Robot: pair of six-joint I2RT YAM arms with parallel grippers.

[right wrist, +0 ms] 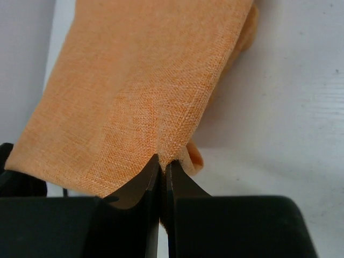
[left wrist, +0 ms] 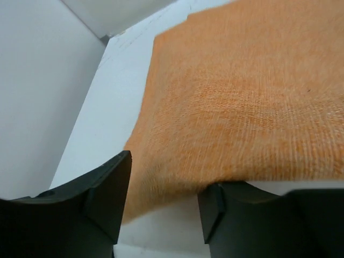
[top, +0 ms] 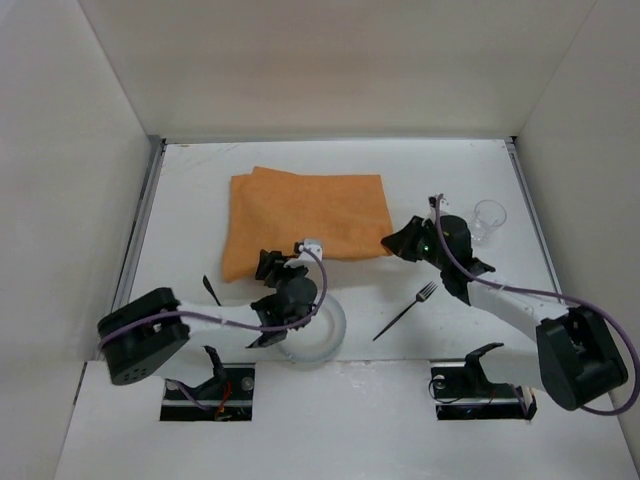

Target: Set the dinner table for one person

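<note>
The orange cloth placemat (top: 305, 222) lies on the white dinner table (top: 200, 190) at mid-back. My right gripper (top: 397, 243) is shut on the placemat's near right corner (right wrist: 172, 153), which is pinched and lifted between the jaws. My left gripper (top: 266, 266) is open at the placemat's near left edge (left wrist: 177, 183); the cloth edge hangs between its fingers (left wrist: 107, 188) without being clamped. A white plate (top: 325, 335) sits partly under the left arm. A black fork (top: 405, 310) lies at right of the plate. A black utensil (top: 212, 291) lies at left. A clear glass (top: 489, 219) stands at right.
White wall panels enclose the table on three sides. Metal rails (top: 140, 235) run along the side edges. The two arm bases (top: 208, 385) sit at the near edge.
</note>
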